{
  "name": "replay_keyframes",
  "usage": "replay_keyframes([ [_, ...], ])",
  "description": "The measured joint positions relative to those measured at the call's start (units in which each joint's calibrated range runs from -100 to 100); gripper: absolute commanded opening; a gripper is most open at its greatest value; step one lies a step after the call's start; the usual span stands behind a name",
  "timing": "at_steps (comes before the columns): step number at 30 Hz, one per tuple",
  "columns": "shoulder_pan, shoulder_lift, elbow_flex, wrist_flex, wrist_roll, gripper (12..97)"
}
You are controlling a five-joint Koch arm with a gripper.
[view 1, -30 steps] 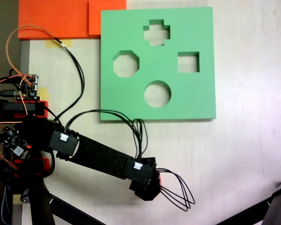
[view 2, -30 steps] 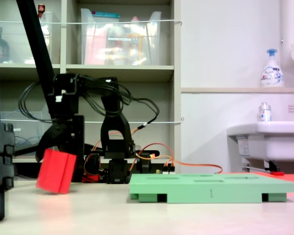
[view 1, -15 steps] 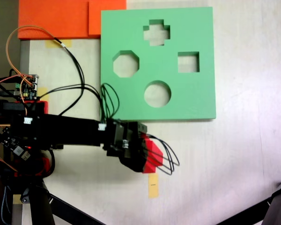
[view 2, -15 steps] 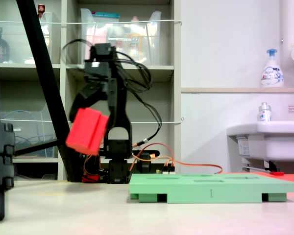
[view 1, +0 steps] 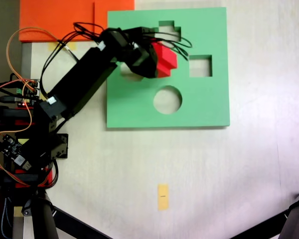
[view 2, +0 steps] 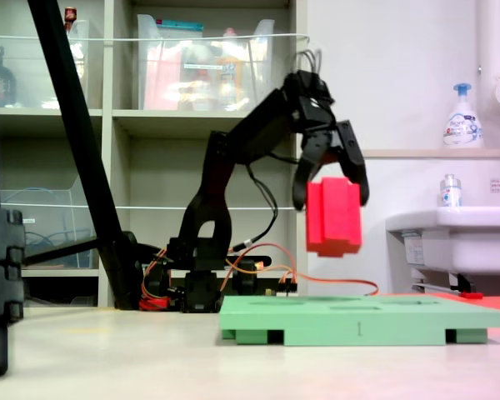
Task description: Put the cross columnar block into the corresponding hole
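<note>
One red cross columnar block (view 2: 334,215), one gripper (view 2: 331,185), one square green foam board (view 1: 204,102) with four cutouts: one plus-shaped corresponding hole (view 1: 165,25), one octagonal cutout (view 1: 127,74) partly hidden, one square cutout (view 1: 200,65), one round cutout (view 1: 167,99). One yellow tape strip (view 1: 162,196) on the table, two orange foam sheets (view 1: 60,17) at the top edge. One pump bottle (view 2: 462,117), one small bottle (view 2: 450,191), one sink (view 2: 458,237).
</note>
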Motion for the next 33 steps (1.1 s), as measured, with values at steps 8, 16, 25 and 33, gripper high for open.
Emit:
replay_keyframes([
  [8, 4.74, 14.64, 4.41, -0.2, 4.98, 29.5],
  [16, 5.52, 21.75, 8.13, 0.69, 7.18, 29.5],
  [25, 5.42, 24.62, 10.68, 5.87, 7.18, 29.5],
  [33, 5.42, 26.68, 10.78, 12.63, 7.23, 30.7],
])
